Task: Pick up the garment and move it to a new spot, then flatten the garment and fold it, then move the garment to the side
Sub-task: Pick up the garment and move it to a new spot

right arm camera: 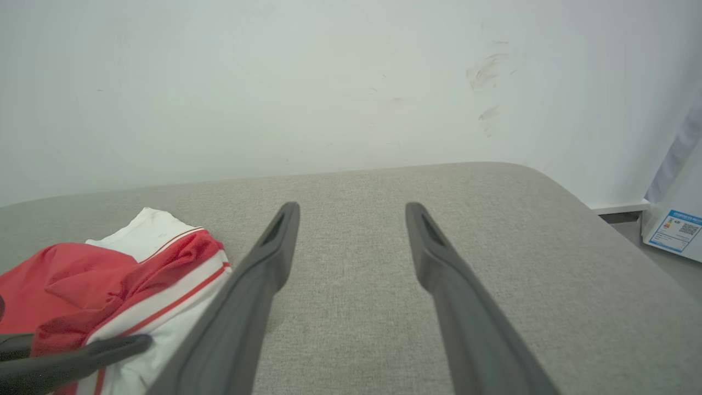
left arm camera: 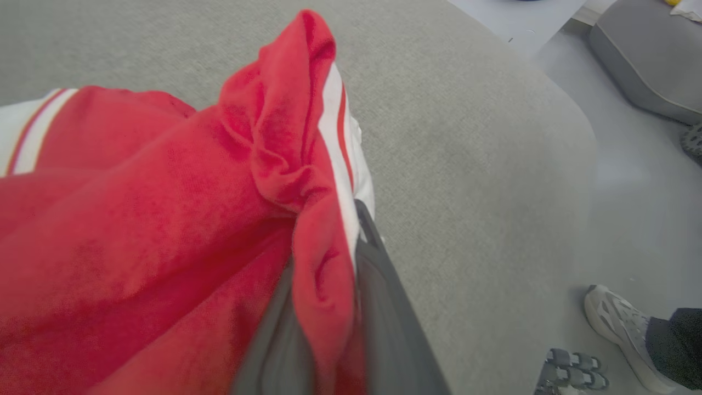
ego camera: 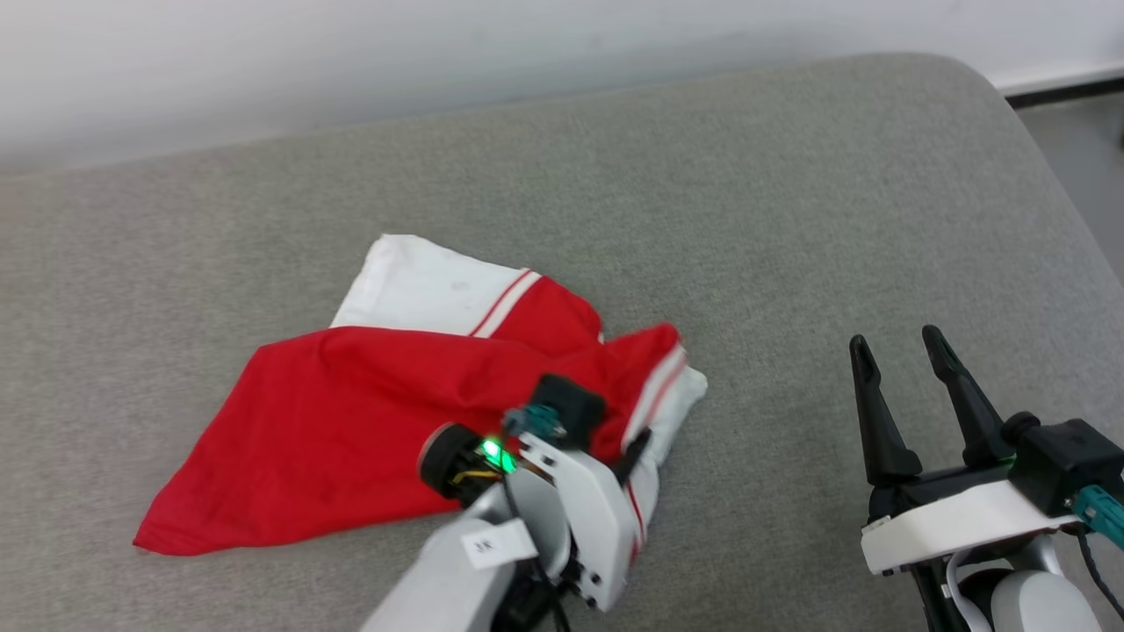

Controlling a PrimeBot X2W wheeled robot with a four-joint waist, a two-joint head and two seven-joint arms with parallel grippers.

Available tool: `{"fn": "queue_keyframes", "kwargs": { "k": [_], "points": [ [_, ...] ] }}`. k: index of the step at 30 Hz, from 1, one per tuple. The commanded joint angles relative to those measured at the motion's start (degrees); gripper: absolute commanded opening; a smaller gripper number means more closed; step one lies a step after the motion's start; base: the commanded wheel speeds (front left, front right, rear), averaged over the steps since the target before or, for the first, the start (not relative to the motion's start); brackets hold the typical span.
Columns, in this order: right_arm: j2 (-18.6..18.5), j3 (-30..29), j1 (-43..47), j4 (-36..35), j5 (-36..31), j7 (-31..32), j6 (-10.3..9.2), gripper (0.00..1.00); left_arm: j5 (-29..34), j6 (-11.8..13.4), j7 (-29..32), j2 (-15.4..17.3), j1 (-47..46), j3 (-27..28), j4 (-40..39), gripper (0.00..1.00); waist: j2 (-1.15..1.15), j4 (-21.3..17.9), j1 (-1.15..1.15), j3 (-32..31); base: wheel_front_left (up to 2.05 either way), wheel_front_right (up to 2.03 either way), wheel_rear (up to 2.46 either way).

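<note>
The garment (ego camera: 369,421), a red shirt with white striped-trim sleeves, lies crumpled on the grey cushion (ego camera: 790,219), left of centre. My left gripper (ego camera: 628,452) is at its right edge, shut on a bunched fold of red cloth and striped trim. In the left wrist view the garment (left arm camera: 164,219) rises between the two dark fingers (left arm camera: 384,296) of the left gripper (left arm camera: 329,247) and hides the left one's tip. My right gripper (ego camera: 904,351) hovers open over bare cushion to the right, well apart from the shirt. In the right wrist view the right gripper (right arm camera: 352,211) holds nothing, and the garment (right arm camera: 109,274) lies at the lower left.
The cushion's rounded right edge (left arm camera: 576,137) drops to a pale floor. A person's shoe (left arm camera: 620,323) stands there, and another grey cushion (left arm camera: 647,60) lies beyond. A white wall (right arm camera: 329,82) backs the cushion. A labelled white box (right arm camera: 677,230) sits at the far right.
</note>
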Motion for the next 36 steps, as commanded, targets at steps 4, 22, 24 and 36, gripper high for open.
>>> {"fn": "queue_keyframes", "kwargs": {
  "k": [4,22,24,36],
  "points": [
    [0.14,0.48,-1.93,1.84,0.71,-1.74,-0.04,1.0,-1.1,-0.38,0.79,-0.18,0.3,-5.07,2.22,0.0,0.0,-1.98,-0.01,2.49,0.0,0.0,0.0],
    [0.13,-1.35,-0.02,1.81,-1.7,-0.19,-0.04,1.0,-3.12,1.34,-17.82,-0.17,-1.05,-5.24,-0.18,1.0,0.0,5.74,-0.01,-3.48,0.0,0.0,0.0],
    [0.13,-1.54,0.53,1.34,-1.96,0.3,-0.04,1.0,-3.09,2.52,-20.68,-0.04,-0.6,-3.88,-0.7,1.0,0.0,6.93,-0.01,-4.19,0.0,0.0,0.0],
    [0.13,-2.59,4.52,-1.01,-1.95,3.48,-0.04,1.0,-1.89,11.36,-30.76,3.83,4.73,6.45,-0.91,1.0,0.0,11.65,-0.01,-8.72,0.0,0.0,0.0]
  ]
}}
